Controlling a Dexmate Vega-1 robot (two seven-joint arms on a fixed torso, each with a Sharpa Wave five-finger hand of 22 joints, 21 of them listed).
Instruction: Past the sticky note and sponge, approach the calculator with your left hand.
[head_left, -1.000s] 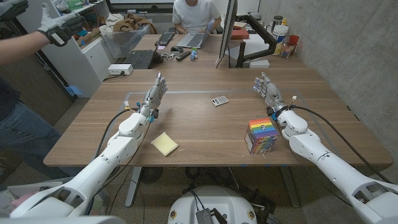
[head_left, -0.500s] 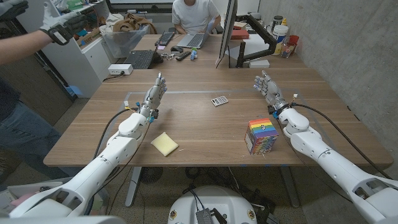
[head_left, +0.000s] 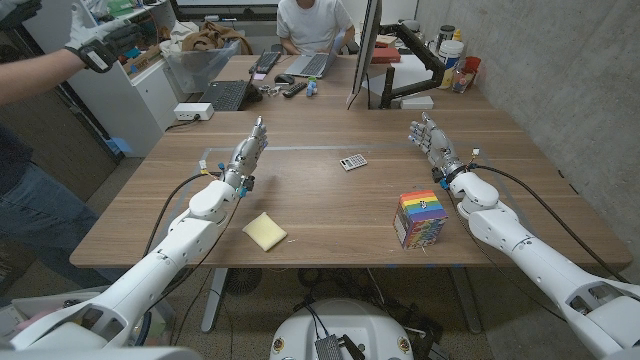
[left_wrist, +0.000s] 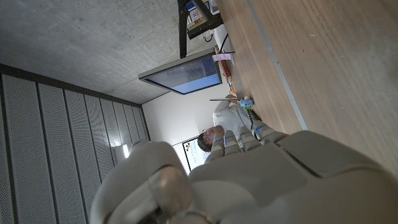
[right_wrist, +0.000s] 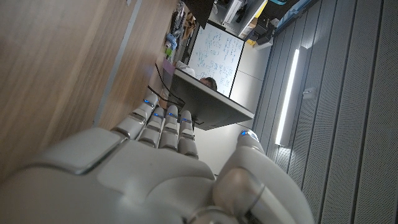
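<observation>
Reaching w/ my left hand (head_left: 249, 152), open and holding nothing, fingers straight, well left of the small grey flat calculator (head_left: 353, 162) lying mid wooden table (head_left: 330, 215). Approach looks barely begun imo: yellow square sticky note (head_left: 265, 231) sits nearer me than the calculator, rainbow-striped block-shaped sponge (head_left: 421, 218) to its right and nearer me; next move needs a sweep right toward the calculator. Right hand (head_left: 431, 139) open too, right of the calculator; no containers by it.

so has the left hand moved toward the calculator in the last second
Barely. The left hand has crept slightly away from the sticky note, still well short of the calculator.
</observation>
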